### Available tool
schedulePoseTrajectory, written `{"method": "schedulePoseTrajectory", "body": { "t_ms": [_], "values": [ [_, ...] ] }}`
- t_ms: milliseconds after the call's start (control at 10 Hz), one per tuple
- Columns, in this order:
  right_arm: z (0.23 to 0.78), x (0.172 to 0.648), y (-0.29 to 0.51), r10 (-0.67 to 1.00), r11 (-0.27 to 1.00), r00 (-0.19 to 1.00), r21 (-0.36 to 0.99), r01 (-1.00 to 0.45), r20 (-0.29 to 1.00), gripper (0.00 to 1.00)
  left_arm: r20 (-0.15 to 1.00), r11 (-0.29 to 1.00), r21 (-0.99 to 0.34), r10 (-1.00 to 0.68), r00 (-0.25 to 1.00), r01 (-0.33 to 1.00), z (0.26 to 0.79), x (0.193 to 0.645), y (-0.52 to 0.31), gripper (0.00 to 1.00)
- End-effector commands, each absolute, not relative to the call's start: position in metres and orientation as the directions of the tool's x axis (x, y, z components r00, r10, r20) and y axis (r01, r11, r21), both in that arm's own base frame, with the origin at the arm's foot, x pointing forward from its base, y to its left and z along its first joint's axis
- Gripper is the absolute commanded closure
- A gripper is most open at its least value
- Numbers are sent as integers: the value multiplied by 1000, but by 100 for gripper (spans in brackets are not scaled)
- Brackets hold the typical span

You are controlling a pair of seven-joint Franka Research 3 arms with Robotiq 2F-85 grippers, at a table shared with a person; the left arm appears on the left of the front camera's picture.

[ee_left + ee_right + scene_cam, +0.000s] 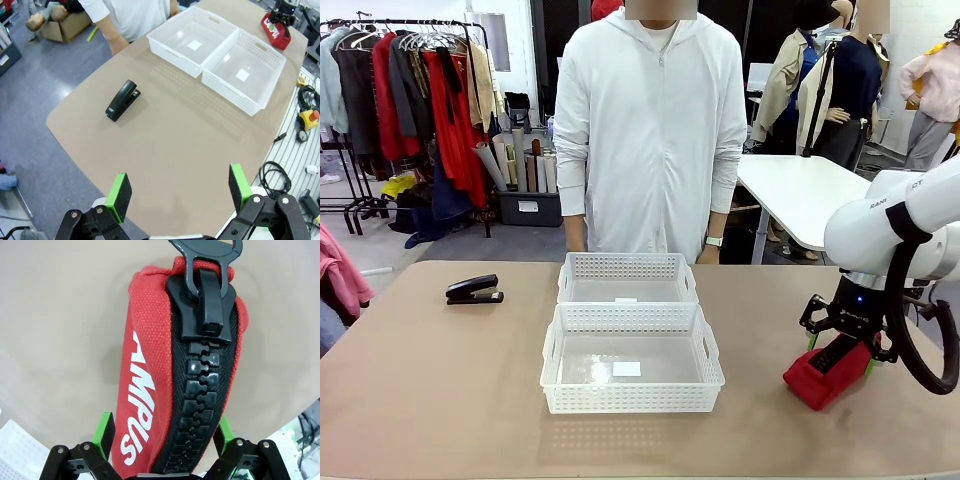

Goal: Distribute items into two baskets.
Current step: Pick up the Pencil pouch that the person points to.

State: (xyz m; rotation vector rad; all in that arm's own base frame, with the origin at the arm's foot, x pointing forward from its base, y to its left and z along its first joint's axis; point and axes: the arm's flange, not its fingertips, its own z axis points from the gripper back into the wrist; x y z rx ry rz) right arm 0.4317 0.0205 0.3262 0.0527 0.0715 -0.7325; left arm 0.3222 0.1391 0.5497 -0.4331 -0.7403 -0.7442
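A red pouch [825,378] with white lettering and a black zip lies on the table at the right, also far off in the left wrist view [275,31]. My right gripper [840,350] is lowered over it. In its wrist view the pouch [150,390] runs between the green pads and the gripper [164,432] is open. The black stapler [473,290] [122,100] rests alone at the far left. Two white lattice baskets stand mid-table, one near [630,400] [235,92] and one far [628,266] [165,42], both empty. My left gripper [179,192] hangs open high above the table's left edge.
A person in a white hooded top [650,130] stands at the far edge behind the baskets, hands down. Bare tan tabletop [440,380] lies between stapler and baskets. Cables and a yellow box [307,117] sit off the table's near side.
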Motion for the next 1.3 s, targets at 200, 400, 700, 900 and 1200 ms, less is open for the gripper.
{"method": "schedulePoseTrajectory", "body": {
  "t_ms": [200, 400, 700, 900, 1200],
  "values": [
    [326, 432, 20, -666, 742, 741, 23, 670, -84, 0, 744, 660, -98, -449, 495, 745, 550, 322, 140, 0],
    [320, 444, 18, -673, 737, 737, 37, 675, -63, 40, 744, 660, -98, -449, 495, 745, 550, 322, 140, 0],
    [324, 445, 18, -672, 740, 739, 11, 673, -39, 99, 744, 660, -98, -449, 495, 745, 550, 322, 140, 0],
    [325, 447, 17, -665, 746, 746, -6, 665, -33, 100, 744, 660, -98, -449, 495, 745, 550, 322, 140, 0],
    [324, 440, 18, -660, 749, 749, 23, 662, -61, 100, 744, 660, -98, -449, 495, 745, 550, 322, 140, 0]
  ]
}}
